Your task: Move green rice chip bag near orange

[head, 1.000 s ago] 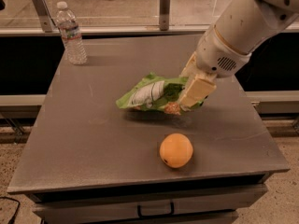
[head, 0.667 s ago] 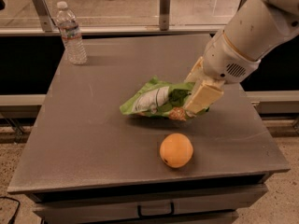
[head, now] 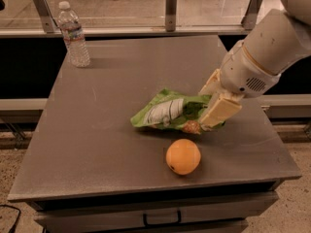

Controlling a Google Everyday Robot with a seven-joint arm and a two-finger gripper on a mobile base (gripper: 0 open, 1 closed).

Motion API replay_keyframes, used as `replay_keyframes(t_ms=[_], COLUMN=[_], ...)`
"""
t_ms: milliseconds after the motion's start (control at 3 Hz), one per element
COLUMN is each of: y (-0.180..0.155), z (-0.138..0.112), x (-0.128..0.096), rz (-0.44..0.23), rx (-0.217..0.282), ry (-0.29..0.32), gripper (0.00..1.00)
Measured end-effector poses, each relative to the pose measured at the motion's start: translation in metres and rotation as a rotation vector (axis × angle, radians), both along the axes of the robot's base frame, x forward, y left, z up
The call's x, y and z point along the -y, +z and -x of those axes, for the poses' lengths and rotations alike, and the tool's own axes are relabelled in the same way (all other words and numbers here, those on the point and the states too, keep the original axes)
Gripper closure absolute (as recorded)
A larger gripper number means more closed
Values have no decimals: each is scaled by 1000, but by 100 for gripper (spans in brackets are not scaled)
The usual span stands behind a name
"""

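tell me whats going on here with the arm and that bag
The robot's gripper is opening its jaws at the right end of the green rice chip bag, letting it go low over the middle of the table. The orange sits just in front of the bag, toward the table's near edge, with a small gap between them. A water bottle stands upright at the far left corner, untouched.

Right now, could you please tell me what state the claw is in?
Claw: half open and still opening at the right end of the green rice chip bag, just behind the orange.
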State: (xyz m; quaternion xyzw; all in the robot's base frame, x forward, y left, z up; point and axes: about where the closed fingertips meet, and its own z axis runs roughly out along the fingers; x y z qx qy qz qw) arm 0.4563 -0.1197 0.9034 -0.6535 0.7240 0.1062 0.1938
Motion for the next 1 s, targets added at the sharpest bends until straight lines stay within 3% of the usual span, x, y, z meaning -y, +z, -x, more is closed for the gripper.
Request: replay_keyframes(t_ms=[333,667,1000], y=[-5,-5,-5], z=[2,2,2], x=[5,4,4], rz=[-8,-7,-7], rx=[-9,-8,-8], ry=[-7,-4,-4], gripper=[20,0,0])
